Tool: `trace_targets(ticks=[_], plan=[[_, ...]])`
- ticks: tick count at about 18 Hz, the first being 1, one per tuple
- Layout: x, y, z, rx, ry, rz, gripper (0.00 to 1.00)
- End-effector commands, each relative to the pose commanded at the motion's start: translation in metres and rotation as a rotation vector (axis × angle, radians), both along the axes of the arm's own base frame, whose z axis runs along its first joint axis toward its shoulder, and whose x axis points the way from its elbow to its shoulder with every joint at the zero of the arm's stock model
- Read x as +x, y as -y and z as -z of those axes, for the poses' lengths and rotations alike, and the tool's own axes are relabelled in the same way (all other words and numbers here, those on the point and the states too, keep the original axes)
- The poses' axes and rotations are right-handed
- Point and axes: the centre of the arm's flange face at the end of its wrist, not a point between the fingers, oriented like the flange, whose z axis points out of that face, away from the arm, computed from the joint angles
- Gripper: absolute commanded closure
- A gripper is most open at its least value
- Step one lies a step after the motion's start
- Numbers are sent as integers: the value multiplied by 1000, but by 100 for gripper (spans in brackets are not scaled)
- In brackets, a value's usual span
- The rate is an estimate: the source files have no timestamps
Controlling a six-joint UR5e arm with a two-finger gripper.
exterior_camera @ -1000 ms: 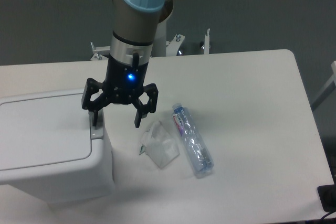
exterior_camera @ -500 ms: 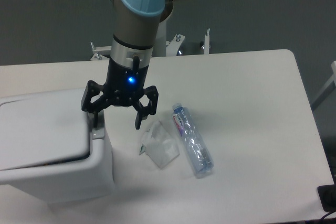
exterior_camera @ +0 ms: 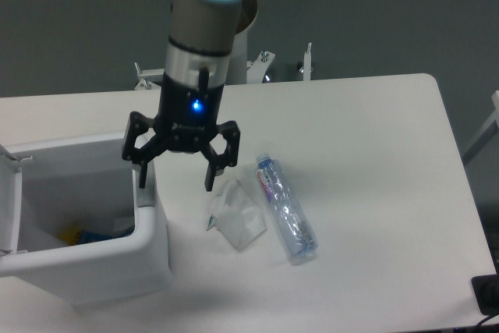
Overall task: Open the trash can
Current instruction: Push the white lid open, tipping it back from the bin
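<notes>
The white trash can [exterior_camera: 152, 259] stands at the table's front left with its lid [exterior_camera: 8, 200] swung up on the left side. Its inside shows, with some blue and yellow items at the bottom. My gripper [exterior_camera: 176, 182] hangs open just above the can's right rim. Its left finger [exterior_camera: 143, 173] is over the rim and its right finger [exterior_camera: 210, 175] is over the table beside the can. Nothing is between the fingers.
A crumpled clear plastic wrapper [exterior_camera: 236, 214] lies right of the can. An empty plastic bottle [exterior_camera: 285, 208] with a blue cap lies beside it. Metal brackets [exterior_camera: 265, 64] stand at the table's far edge.
The trash can lid has sprung from flat and shut to fully up at the left. My gripper has lifted slightly off the latch at the right rim.
</notes>
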Motion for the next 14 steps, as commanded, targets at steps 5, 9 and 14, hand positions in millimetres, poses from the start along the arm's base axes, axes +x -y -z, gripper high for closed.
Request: trace_targets(ticks=[5,9,14], plan=[[-49,53,-18,-104,-61,7,0],[-70,100,-13,-219,-181,46,0],[-86,135,30,-475,-305,108,0]])
